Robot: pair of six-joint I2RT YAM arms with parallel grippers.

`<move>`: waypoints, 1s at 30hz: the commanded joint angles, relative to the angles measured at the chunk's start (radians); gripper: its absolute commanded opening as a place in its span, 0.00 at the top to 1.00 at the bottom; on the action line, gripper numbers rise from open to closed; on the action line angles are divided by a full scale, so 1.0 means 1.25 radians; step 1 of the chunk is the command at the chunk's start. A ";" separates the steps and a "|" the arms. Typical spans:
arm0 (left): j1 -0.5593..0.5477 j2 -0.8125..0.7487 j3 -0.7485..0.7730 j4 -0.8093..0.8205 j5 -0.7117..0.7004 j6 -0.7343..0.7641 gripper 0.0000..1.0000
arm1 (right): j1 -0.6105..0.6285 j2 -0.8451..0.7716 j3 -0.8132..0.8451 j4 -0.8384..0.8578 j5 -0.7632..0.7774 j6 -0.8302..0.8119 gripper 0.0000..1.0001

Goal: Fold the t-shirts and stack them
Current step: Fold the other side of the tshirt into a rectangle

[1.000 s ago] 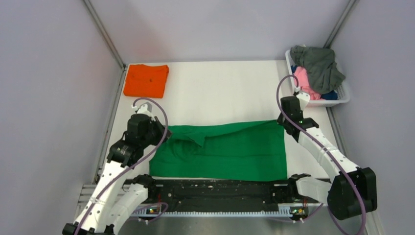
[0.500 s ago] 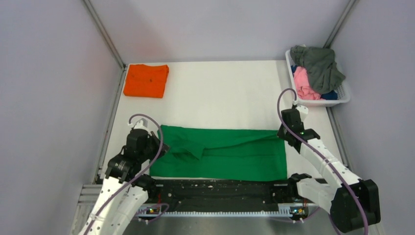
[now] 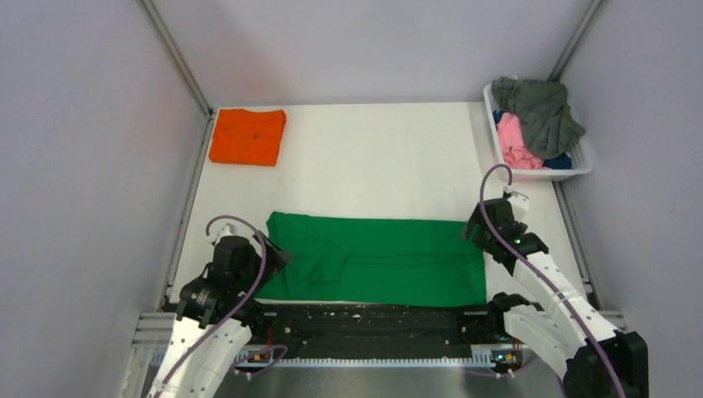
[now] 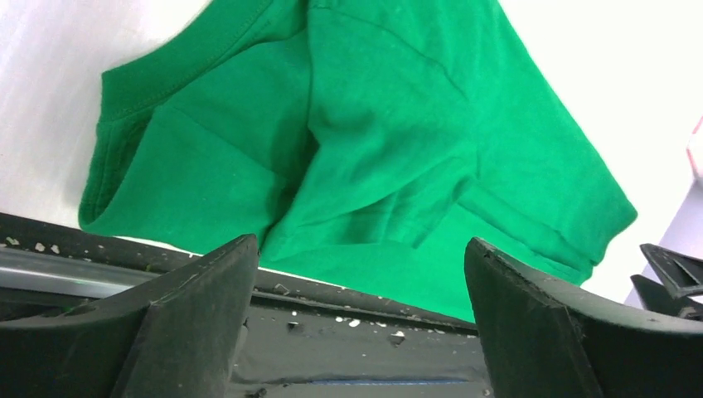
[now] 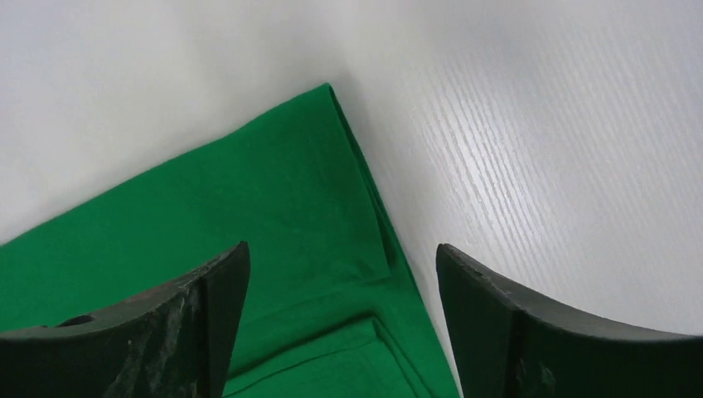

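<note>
The green t-shirt (image 3: 381, 261) lies flat as a long folded band along the table's near edge. Its collar and a sleeve show in the left wrist view (image 4: 373, 149). My left gripper (image 3: 269, 255) stands open at the shirt's left end, nothing between its fingers (image 4: 358, 245). At the shirt's far right corner (image 5: 249, 191) my right gripper (image 3: 475, 229) is open too, its jaws empty above the folded hem (image 5: 340, 249). An orange t-shirt (image 3: 247, 137) lies folded at the back left.
A white plastic basket (image 3: 580, 170) at the back right holds a grey tee (image 3: 543, 108), a pink one (image 3: 514, 141) and a bit of blue. The black base rail (image 3: 365, 327) runs along the near edge. Grey walls close in both sides.
Both grippers pulled the green shirt's far edge toward the near edge, folding it over, then opened and let it go. Both arms have drawn back and lower.
</note>
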 commanded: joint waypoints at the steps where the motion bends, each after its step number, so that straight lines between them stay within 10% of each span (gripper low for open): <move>1: -0.003 -0.009 0.056 0.023 0.017 0.003 0.01 | 0.009 -0.067 0.037 -0.006 0.033 0.031 0.07; 12: -0.003 0.358 -0.038 0.467 0.237 0.072 0.01 | 0.020 -0.032 -0.007 0.213 -0.437 -0.058 0.01; 23: -0.001 0.552 -0.007 0.515 0.102 0.110 0.01 | 0.451 0.201 0.061 0.419 -0.420 -0.008 0.03; 30: -0.001 0.549 -0.034 0.508 0.094 0.116 0.01 | 0.654 0.472 0.178 0.560 -0.415 0.059 0.29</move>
